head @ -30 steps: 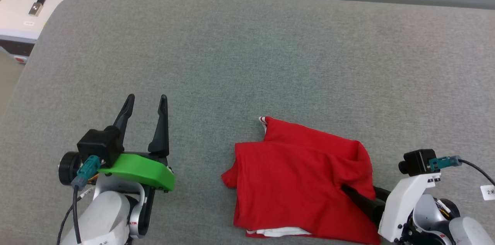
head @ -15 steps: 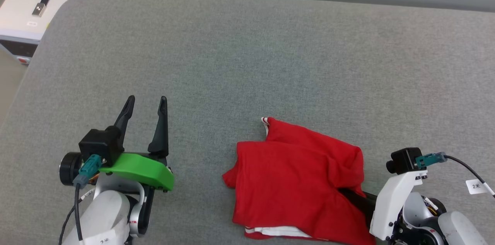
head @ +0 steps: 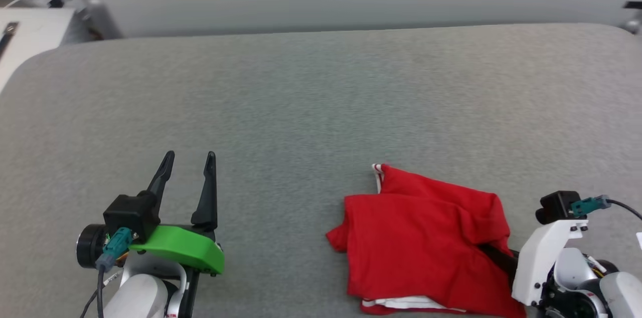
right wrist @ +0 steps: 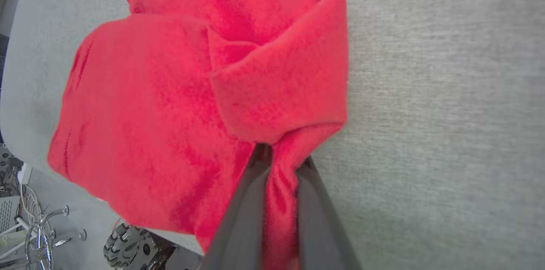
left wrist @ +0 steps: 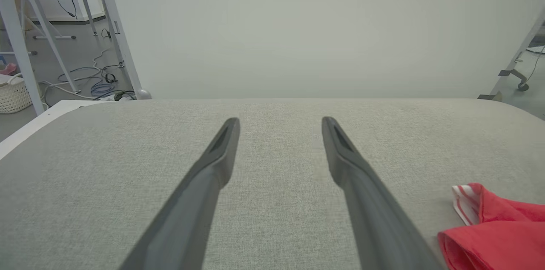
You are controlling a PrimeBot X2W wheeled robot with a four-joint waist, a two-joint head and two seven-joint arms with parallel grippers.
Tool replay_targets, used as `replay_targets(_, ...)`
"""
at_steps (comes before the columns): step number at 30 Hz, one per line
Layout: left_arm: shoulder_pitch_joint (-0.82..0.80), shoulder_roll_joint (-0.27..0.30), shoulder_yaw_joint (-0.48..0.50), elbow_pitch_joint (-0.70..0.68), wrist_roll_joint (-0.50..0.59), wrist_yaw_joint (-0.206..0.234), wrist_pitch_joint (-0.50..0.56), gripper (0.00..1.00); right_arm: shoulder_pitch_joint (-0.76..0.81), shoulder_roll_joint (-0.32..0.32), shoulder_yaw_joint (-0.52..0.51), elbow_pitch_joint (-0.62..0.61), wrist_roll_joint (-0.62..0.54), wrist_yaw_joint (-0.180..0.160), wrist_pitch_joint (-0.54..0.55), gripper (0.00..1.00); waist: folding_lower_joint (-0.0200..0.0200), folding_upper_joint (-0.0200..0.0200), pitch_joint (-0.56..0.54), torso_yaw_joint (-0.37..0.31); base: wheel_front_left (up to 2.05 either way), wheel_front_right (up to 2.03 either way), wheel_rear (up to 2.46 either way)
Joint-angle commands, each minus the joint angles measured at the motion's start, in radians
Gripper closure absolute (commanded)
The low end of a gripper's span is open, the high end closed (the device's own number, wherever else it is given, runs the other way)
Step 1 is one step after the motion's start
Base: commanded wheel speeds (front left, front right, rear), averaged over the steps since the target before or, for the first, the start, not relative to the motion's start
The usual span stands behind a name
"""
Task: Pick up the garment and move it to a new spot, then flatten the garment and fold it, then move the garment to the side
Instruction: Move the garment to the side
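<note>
Newly clamped, the right end effector point(right wrist: 283, 155) pinches an edge of the garment point(head: 426, 243). Red, folded, white trim peeking out, it lies on the bench point(head: 301, 107); the left end effector point(head: 190, 155) is spread apart.

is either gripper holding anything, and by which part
The right gripper is shut on the garment, pinching a bunched fold at its right edge. The left gripper is open, empty.

Looks like a robotics lab or test room to me, not a home. I'm working over a grey fabric-covered table point(head: 301, 107) with rounded corners, set against a plain pale partition wall point(left wrist: 298, 27). Past its far left corner, bare metal frame legs point(left wrist: 115, 27) stand on a grey floor point(left wrist: 72, 55) with loose cables point(left wrist: 101, 89) and a white woven basket point(left wrist: 12, 97). There's a caster point(left wrist: 520, 87) at far right and a ridged wheel point(right wrist: 127, 242) below the table edge.
</note>
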Motion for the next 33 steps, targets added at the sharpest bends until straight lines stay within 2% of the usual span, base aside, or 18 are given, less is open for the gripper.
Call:
replay_targets(1, 0.006, 0.007, 0.0, -0.017, 0.008, 0.004, 0.001, 0.0, -0.023, -0.014, -0.01, 0.003, -0.016, -0.001, 0.009, 1.0, 0.0, 0.0, -0.014, -0.152, 0.0, 0.0, 0.0)
replay_targets(8, -0.023, 0.022, -0.02, -0.095, 0.032, 0.007, 0.028, 0.0, -0.131, -0.035, -0.052, 0.033, -0.057, -0.001, 0.014, 1.0, 0.0, 0.0, 0.068, -0.318, 0.0, 0.0, 0.0)
replay_targets(14, -0.08, 0.052, -0.024, -0.161, 0.056, 0.006, 0.07, 0.0, -0.266, -0.039, -0.072, 0.098, -0.097, -0.001, -0.007, 1.0, 0.0, 0.0, 0.176, -0.401, 0.0, 0.0, 0.0)
replay_targets(22, -0.189, 0.097, -0.033, -0.238, 0.098, -0.016, 0.125, 0.0, -0.437, -0.076, -0.123, 0.211, -0.175, -0.001, -0.076, 1.0, 0.0, 0.0, 0.337, -0.418, 0.0, 0.0, 0.0)
replay_targets(33, -0.358, 0.111, -0.075, -0.314, 0.15, -0.07, 0.176, 0.0, -0.657, -0.164, -0.209, 0.361, -0.32, -0.001, -0.223, 1.0, 0.0, 0.0, 0.52, -0.343, 0.0, 0.0, 0.0)
